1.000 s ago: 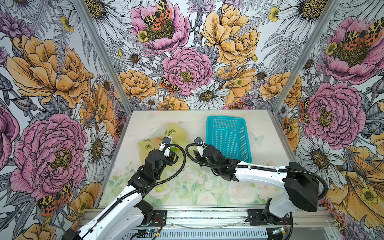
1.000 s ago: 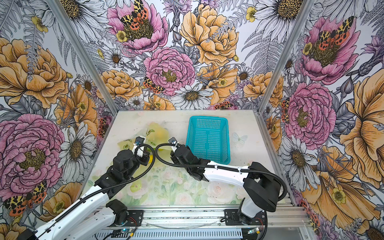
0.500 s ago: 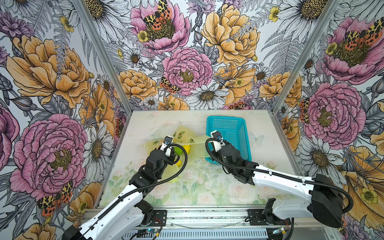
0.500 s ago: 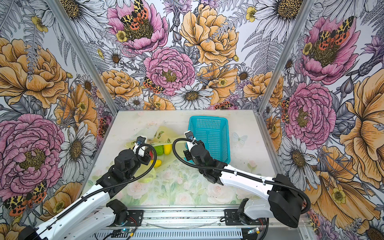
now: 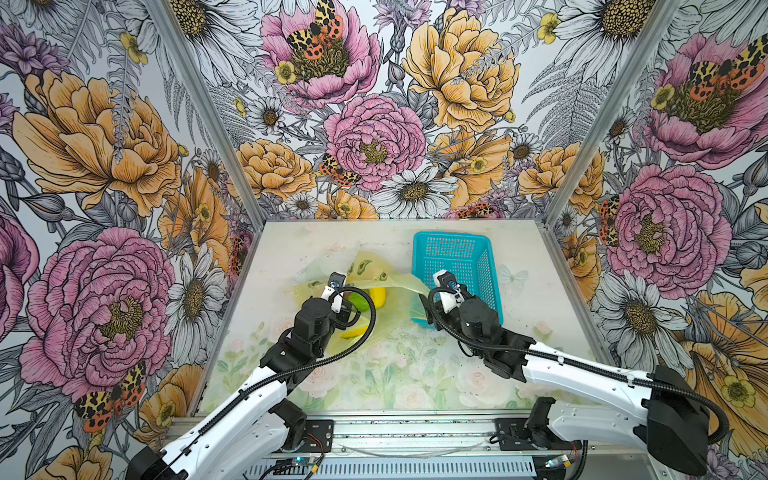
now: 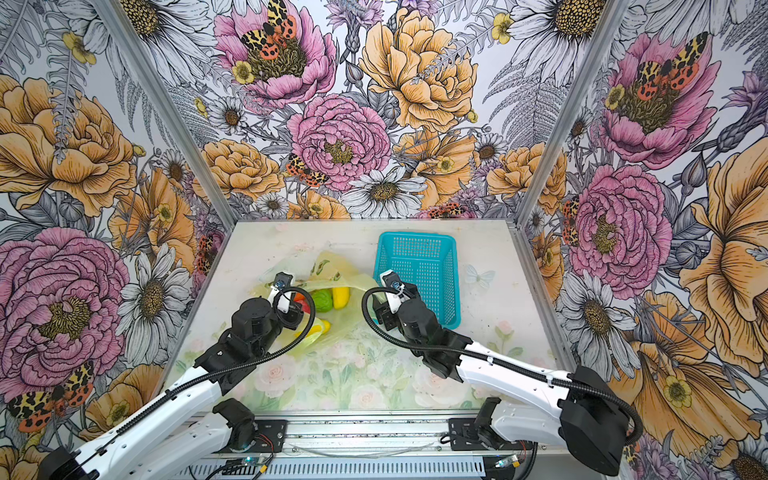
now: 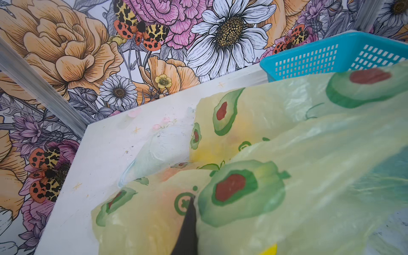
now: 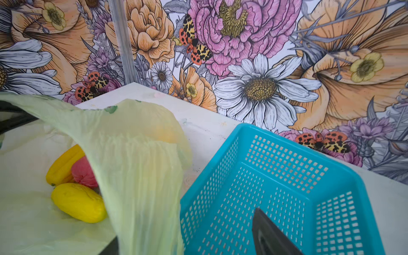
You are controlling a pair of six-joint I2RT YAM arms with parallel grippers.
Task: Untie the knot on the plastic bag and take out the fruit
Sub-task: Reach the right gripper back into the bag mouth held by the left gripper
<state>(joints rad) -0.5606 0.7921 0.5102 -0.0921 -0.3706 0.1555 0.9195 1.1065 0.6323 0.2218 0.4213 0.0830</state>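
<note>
So here's where we're at: the plastic bag [image 5: 370, 268] is slumped on the surface [image 5: 415, 374] just left of centre in both top views. Its stretched edge reaches right up to the teal basket [image 5: 453, 237] at centre right, maybe touching it. We can't find the knot anywhere and the mouth looks pulled open, so we reckon the untying is done and it's fruit time. The left end effector [image 7: 188, 216] is clamped on a fold of the film and holds it up like a tent flap. The right end effector [image 8: 187, 238] has its jaws standing apart, one finger over the basket. A taut band of film runs down into the gap, not pinched as far as we can tell. The fruit [image 8: 78, 202] lies in the bag's mouth under that band. We count two yellow pieces and a pink-red one in the right wrist view, plus a green one [image 6: 322, 300] in a top view.

What worries us is that only one side has a real hold. If the film slides off the open finger, the flap could drop over the fruit and hide it. If it snags on that finger instead, any move of the arm drags the whole bag, and the round pieces could roll out across the surface. The film is thin and already stretched, so more pull could tear it. A reach for the fruit could also pinch film along with it, or bump the basket out of place.
</note>
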